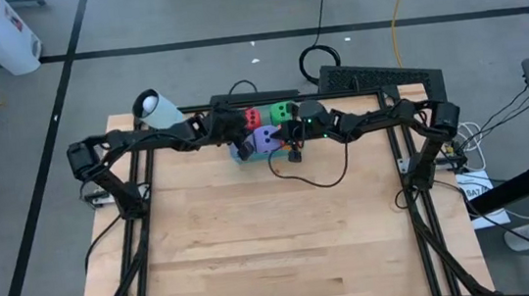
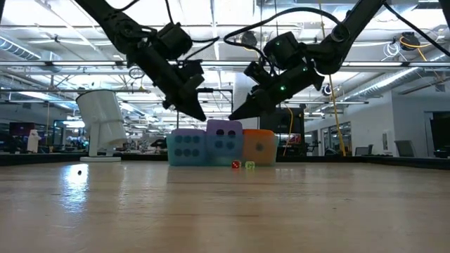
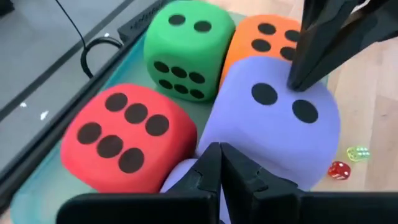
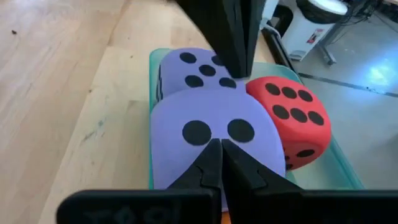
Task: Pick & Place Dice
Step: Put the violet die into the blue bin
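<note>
A teal tray (image 1: 242,154) sits at the table's far middle and holds the soft dice. In the left wrist view I see the red die (image 3: 124,140), the green die (image 3: 183,53), the orange die (image 3: 264,40) and a purple-blue die (image 3: 273,127) that stands higher than the others. The second purple-blue die (image 4: 189,68) lies beside it. My left gripper (image 1: 240,131) is shut and slants down at the raised die's left side. My right gripper (image 1: 288,132) is shut and slants down from the right over that die's top. My left gripper (image 2: 202,117) has its shut tips by the raised purple-blue die's upper left edge (image 4: 205,93), slanting down from the table's left; whether they touch it, I cannot tell. My right gripper (image 2: 231,117) sets its shut fingertips (image 3: 298,81) on that die's top face (image 3: 280,102), slanting down from the right. The die sits among the others in the tray.
Two tiny clear dice, one red (image 2: 235,164) and one green (image 2: 249,164), lie on the wood just in front of the tray. A white cylinder (image 1: 156,107) stands at the far left corner. A black cable (image 1: 322,176) loops over the table. The near half of the table (image 1: 276,255) is bare wood.
</note>
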{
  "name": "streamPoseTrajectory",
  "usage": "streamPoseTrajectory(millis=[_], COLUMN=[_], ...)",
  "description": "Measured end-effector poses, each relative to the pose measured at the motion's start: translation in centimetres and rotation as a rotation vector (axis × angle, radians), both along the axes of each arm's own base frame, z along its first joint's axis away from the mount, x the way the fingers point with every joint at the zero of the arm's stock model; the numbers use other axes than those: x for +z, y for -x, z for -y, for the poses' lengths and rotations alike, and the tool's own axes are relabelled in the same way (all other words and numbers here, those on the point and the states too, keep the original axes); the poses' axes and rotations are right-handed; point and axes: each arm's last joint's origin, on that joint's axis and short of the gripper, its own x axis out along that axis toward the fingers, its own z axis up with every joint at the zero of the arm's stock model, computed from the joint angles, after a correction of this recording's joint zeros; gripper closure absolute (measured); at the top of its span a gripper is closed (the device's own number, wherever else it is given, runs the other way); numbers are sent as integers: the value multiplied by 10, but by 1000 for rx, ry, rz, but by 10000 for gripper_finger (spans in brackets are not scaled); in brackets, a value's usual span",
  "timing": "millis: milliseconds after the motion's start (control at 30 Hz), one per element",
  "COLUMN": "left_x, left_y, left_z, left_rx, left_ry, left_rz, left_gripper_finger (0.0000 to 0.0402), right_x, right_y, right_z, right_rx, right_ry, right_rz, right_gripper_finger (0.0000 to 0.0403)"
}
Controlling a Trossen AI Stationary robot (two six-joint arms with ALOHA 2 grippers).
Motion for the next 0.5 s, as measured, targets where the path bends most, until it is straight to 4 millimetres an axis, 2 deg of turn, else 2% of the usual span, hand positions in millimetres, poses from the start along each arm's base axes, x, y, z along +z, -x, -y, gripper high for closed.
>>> streamPoseTrajectory(millis=[200, 367, 500], left_x=[17, 11, 5], left_y=[2, -3, -5], left_z=[8, 13, 12], left_rx=[-49, -172, -195], left_ry=[-34, 4, 18], left_rz=[41, 55, 45], left_gripper_finger=[398, 399, 398], right_x=[10, 19, 24], right_y=[2, 0, -3], right_z=[-1, 0, 2], right_rx=[-7, -11, 36], right_ry=[11, 1, -71], right_rz=[36, 80, 60], right_gripper_finger=[402, 402, 402])
